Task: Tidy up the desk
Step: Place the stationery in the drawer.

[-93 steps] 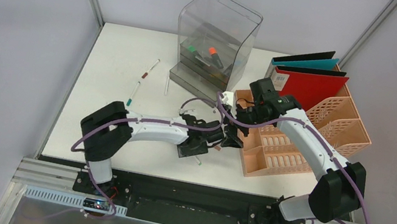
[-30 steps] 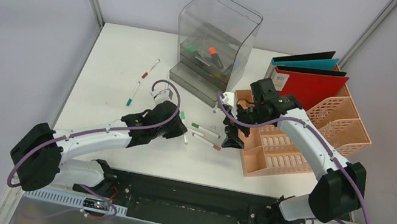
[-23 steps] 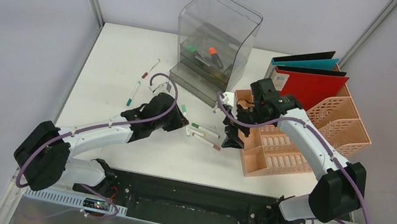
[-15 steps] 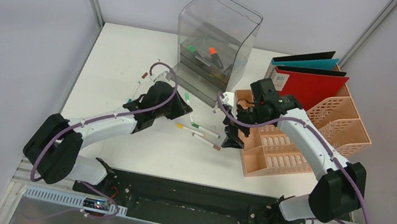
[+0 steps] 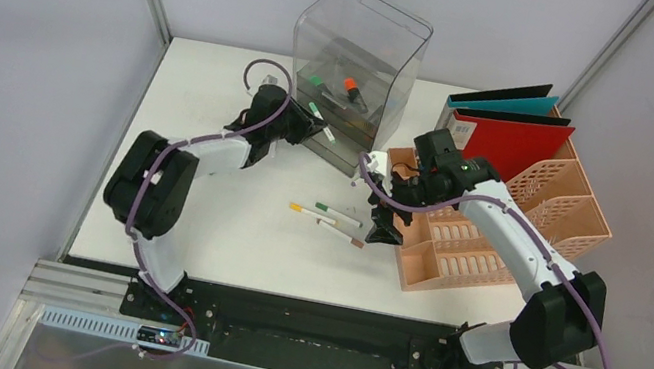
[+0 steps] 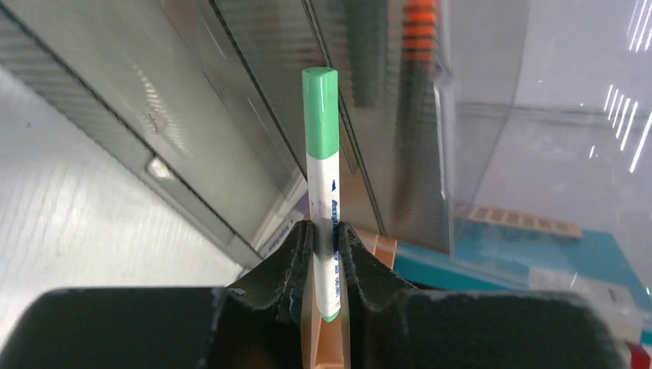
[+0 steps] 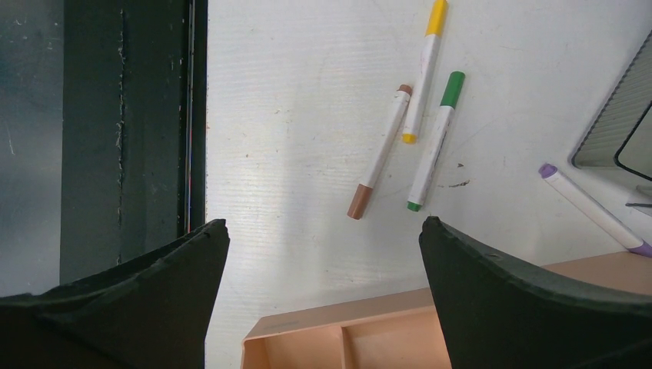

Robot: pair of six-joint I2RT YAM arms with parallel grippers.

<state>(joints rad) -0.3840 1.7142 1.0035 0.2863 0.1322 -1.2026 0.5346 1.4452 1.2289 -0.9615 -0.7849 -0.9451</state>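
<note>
Left gripper (image 6: 324,240) pinching green-capped marker (image 6: 321,154) (beside drawer box (image 5: 364,39)), right gripper (image 7: 323,224) spread wide over desk (image 7: 292,115)

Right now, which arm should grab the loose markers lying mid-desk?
Right. The right gripper, open, hangs beside those markers; the left gripper is shut on a green-capped marker up at the clear drawer box.
</note>
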